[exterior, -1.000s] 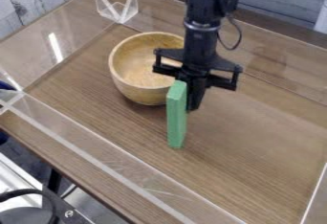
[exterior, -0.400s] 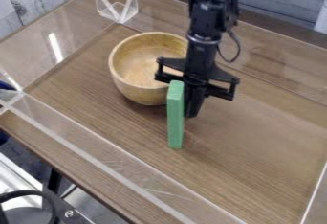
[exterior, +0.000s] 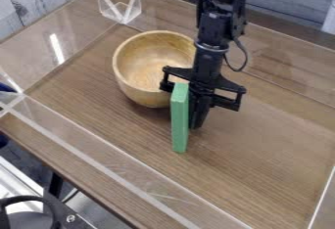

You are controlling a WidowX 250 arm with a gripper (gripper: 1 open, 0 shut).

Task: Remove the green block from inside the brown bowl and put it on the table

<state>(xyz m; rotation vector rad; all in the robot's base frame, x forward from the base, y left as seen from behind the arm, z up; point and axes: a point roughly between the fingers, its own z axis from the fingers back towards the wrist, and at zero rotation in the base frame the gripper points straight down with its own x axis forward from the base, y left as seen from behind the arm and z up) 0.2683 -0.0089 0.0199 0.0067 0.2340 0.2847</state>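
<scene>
Green block: one flat, elongated bright green block [exterior: 181, 125], out of the bowl, stood on end just right of it. Its lower end is on the counter.
End effector: one black end effector [exterior: 197, 94], pointing steeply down, beside the block's upper part. The slab stands on end by itself.
Bowl: one round, thick-walled light-brown bowl [exterior: 131, 88] of wood, nothing inside.
Counter: one brown wood-grain counter [exterior: 262, 145], bare beside the block.
Walls: clear acrylic walls [exterior: 131, 179] along the edges; number not countable.
Stage: judged done; the block is released.
</scene>
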